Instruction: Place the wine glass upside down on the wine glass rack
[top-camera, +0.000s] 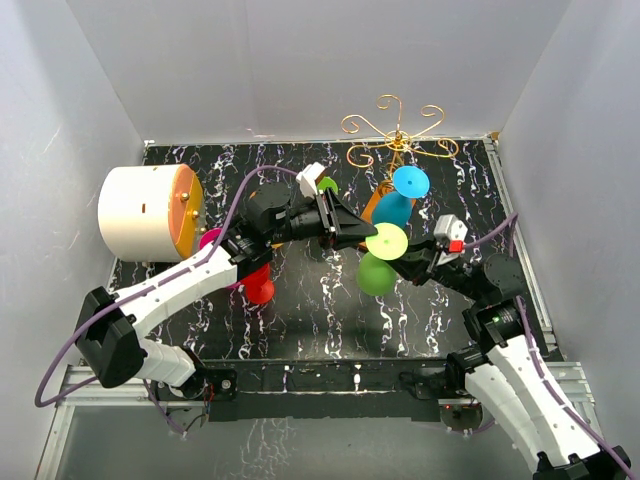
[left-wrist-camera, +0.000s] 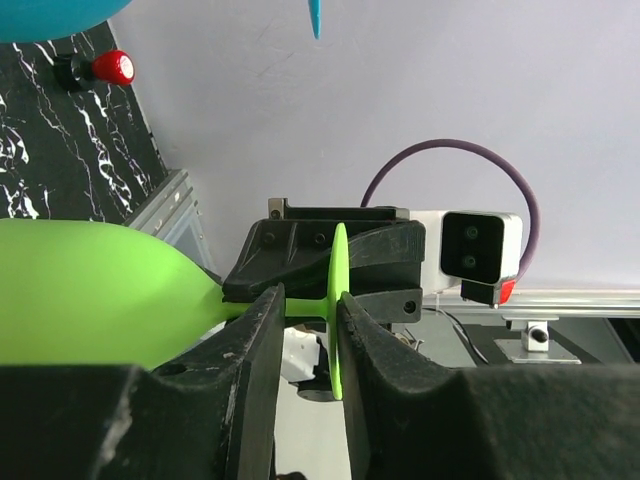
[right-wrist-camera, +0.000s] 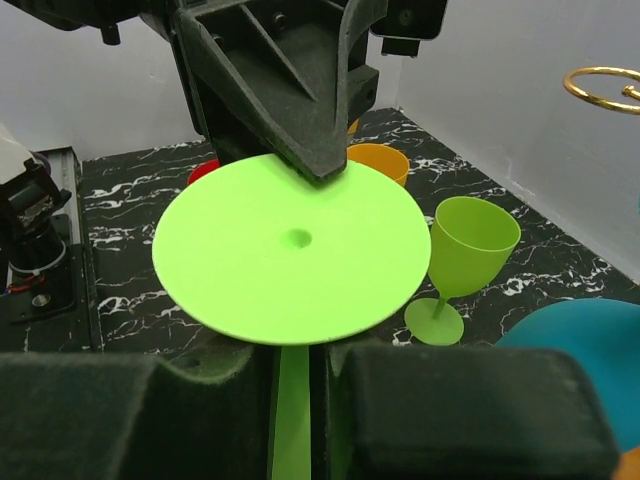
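Note:
A lime-green wine glass (top-camera: 378, 268) hangs upside down in mid-air over the table's middle, foot (top-camera: 386, 241) up. My right gripper (top-camera: 407, 259) is shut on its stem (right-wrist-camera: 292, 400), just under the foot (right-wrist-camera: 290, 250). My left gripper (top-camera: 353, 232) reaches in from the left; its narrowly parted fingers (left-wrist-camera: 255, 340) straddle the foot's rim (left-wrist-camera: 338, 300), and only the right finger touches it. The gold wire rack (top-camera: 398, 135) stands at the back, seen as a ring in the right wrist view (right-wrist-camera: 600, 85). A blue glass (top-camera: 398, 198) hangs on it.
A second green glass (right-wrist-camera: 470, 245) stands upright on the black marbled table (top-camera: 300, 310), beside an orange cup (right-wrist-camera: 378, 160). A red glass (top-camera: 258, 287) and a magenta one (top-camera: 210, 238) stand under my left arm. A white drum (top-camera: 140, 212) stands far left. White walls enclose the table.

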